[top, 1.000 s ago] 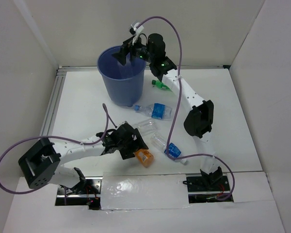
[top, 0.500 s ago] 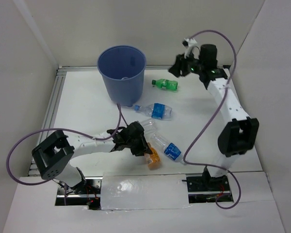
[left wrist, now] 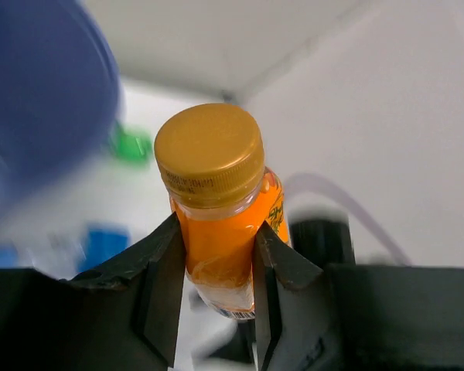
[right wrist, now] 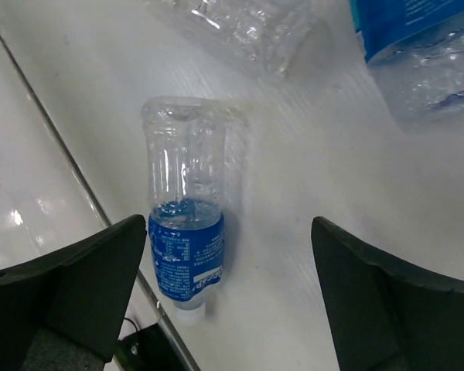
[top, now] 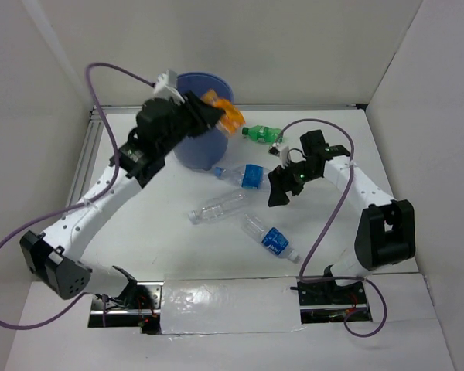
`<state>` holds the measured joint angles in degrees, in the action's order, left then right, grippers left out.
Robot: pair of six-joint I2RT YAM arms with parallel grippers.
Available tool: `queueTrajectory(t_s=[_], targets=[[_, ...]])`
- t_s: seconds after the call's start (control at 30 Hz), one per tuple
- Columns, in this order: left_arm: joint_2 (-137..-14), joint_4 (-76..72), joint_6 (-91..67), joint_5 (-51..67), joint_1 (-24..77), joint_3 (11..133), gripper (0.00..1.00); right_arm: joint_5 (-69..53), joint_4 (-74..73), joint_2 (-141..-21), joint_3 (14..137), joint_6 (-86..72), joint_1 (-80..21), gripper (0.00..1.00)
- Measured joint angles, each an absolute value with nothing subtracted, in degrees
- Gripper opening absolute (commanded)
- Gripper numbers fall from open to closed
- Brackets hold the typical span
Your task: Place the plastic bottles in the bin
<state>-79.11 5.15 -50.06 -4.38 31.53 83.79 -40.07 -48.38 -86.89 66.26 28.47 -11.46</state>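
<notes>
My left gripper [top: 211, 110] [left wrist: 218, 226] is shut on the orange bottle [top: 226, 116] [left wrist: 220, 232], held high at the right side of the blue bin [top: 203, 148] [left wrist: 39, 100]. On the table lie a green bottle [top: 261, 134], a blue-labelled bottle [top: 249, 176], a plain clear bottle [top: 216, 207] and a second blue-labelled bottle [top: 271, 238] [right wrist: 185, 247]. My right gripper [top: 278, 189] [right wrist: 230, 232] hangs open over the table, and the second blue-labelled bottle lies by its left finger. Nothing is between its fingers.
White walls close in the table at the back and on both sides. A metal rail [top: 93, 147] runs along the table's left edge. Purple cables [top: 325, 209] loop from both arms. The left arm's forearm crosses in front of the bin's left part.
My left arm has lifted the orange bottle from the front of the table up to the bin's rim. My right arm swung from the back right down to the table's middle.
</notes>
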Motion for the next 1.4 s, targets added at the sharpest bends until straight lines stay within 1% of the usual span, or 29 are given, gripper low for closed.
queueTrajectory(t_s=[0.03, 0.07, 0.13, 0.2, 0.23, 0.3, 0.33, 0.37, 0.4, 0.43, 0.5, 0.57, 0.63, 0.77, 0.83, 0.9, 0.93, 0.97, 1.0, 1.07, 1.1, 1.17, 1.23, 1.3, 1.37, 1.4], targets=[[-79.42, 4.91, -49.89, -4.62, 31.16, 84.23, 0.06, -40.27, -48.9, -87.0, 66.26, 29.3, -11.75, 0.98], [-81.36, 4.29, -50.02, -5.63, 28.62, 86.94, 0.06, -40.64, -49.78, -87.44, 66.32, 30.11, -12.12, 1.0], [-85.84, 4.03, -50.37, -7.75, 24.77, 92.18, 0.09, -40.97, -51.0, -88.4, 66.35, 31.35, -12.84, 1.0], [-90.45, 5.1, -50.98, -10.59, 22.22, 96.79, 0.14, -40.93, -51.83, -89.17, 66.35, 32.08, -13.8, 1.0], [-93.08, 6.66, -51.09, -12.08, 21.19, 99.29, 0.18, -40.91, -52.07, -89.32, 66.35, 32.34, -14.57, 1.0], [-98.61, 10.63, -50.81, -14.44, 19.59, 105.16, 0.41, -40.56, -52.27, -89.36, 66.35, 32.64, -16.56, 1.0], [-100.97, 12.23, -50.43, -15.27, 18.96, 107.24, 0.55, -40.07, -52.21, -89.36, 66.3, 32.64, -17.89, 1.0], [-103.04, 13.96, -49.47, -15.88, 18.37, 108.75, 0.66, -39.64, -52.07, -89.36, 66.22, 32.51, -18.96, 1.0], [-104.75, 15.62, -48.84, -16.21, 17.85, 109.78, 0.72, -38.96, -51.7, -89.36, 65.93, 32.21, -20.18, 1.0], [-106.21, 17.32, -47.99, -16.32, 17.3, 110.34, 0.82, -37.89, -51.33, -89.34, 65.56, 31.68, -21.3, 1.0], [-107.94, 20.25, -46.68, -16.34, 16.69, 110.43, 0.92, -35.68, -50.35, -89.34, 64.58, 30.61, -23.68, 0.99], [-108.71, 22.61, -45.52, -16.21, 16.45, 110.43, 0.93, -33.76, -50.04, -89.43, 63.81, 29.63, -25.54, 0.94], [-108.49, 23.0, -43.79, -16.01, 16.47, 110.5, 0.93, -31.97, -49.58, -89.97, 63.57, 28.69, -27.49, 0.91], [-105.14, 22.35, -38.83, -16.05, 17.58, 110.32, 0.94, -30.2, -47.68, -92.31, 62.5, 27.29, -30.55, 0.84], [-100.07, 20.27, -35.59, -16.47, 19.25, 106.15, 0.94, -29.34, -46.17, -94.13, 61.21, 26.52, -32.03, 0.8], [-90.37, 15.9, -31.22, -16.29, 22.39, 95.96, 0.91, -28.97, -45.52, -96.44, 60.49, 25.89, -33.32, 0.73], [-84.99, 14.59, -29.36, -16.1, 24.43, 90.5, 0.88, -28.77, -45.32, -97.62, 60.4, 25.32, -33.82, 0.67], [-78.83, 12.29, -26.74, -15.38, 27.03, 84.47, 0.88, -28.88, -45.12, -98.7, 60.38, 24.93, -34.17, 0.54], [-73.32, 9.45, -24.69, -14.22, 29.67, 78.61, 0.86, -29.36, -45.01, -99.07, 60.42, 24.4, -34.5, 0.45], [-63.31, 6.39, -21.69, -12.29, 34.17, 68.1, 0.84, -29.28, -44.95, -98.91, 60.45, 24.05, -34.74, 0.32], [-58.89, 5.93, -20.53, -11.79, 35.75, 62.89, 0.84, -29.36, -45.01, -98.91, 60.42, 24.03, -34.65, 0.19], [-54.3, 5.96, -19.07, -12.14, 37.39, 56.18, 0.86, -29.34, -45.67, -98.28, 60.42, 25.54, -34.26, 0.01], [-53.47, 5.82, -18.06, -13.04, 38.94, 50.68, 0.86, -29.41, -47.99, -96.97, 61.3, 27.66, -33.52, 0.0], [-54.28, 6.48, -17.89, -13.89, 40.69, 45.47, 0.87, -29.76, -52.45, -95.39, 65.39, 30.94, -32.08, 0.0], [-55.51, 7.38, -17.87, -14.68, 42.26, 41.1, 0.87, -30.28, -57.28, -94.94, 74.41, 34.09, -30.37, 0.0], [-56.05, 7.79, -17.82, -15.07, 43.05, 38.85, 0.87, -30.79, -59.22, -94.96, 82.59, 36.34, -29.17, 0.0]])
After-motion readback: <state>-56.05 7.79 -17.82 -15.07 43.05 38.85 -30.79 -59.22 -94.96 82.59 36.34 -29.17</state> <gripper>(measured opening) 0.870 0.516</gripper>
